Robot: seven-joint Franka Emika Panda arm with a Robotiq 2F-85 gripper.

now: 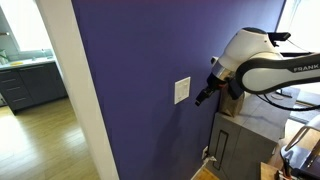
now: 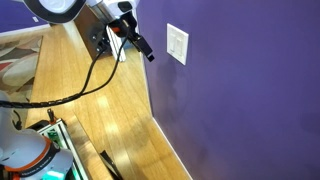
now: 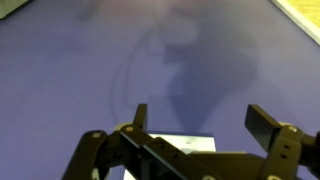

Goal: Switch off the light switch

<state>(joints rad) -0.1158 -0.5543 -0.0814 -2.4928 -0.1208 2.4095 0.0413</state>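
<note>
The hand (image 1: 202, 98) hangs just beside the light switch (image 1: 182, 90), pointing at it.

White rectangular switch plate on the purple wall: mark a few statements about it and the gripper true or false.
1. The white rectangular switch plate is mounted on a dark purple wall. True.
2. The black gripper is pressing on the plate. False: both exterior views show a gap between them.
3. In the wrist view, the jaws stand open. True.
4. The floor is grey carpet. False: it is a wooden floor.
</note>
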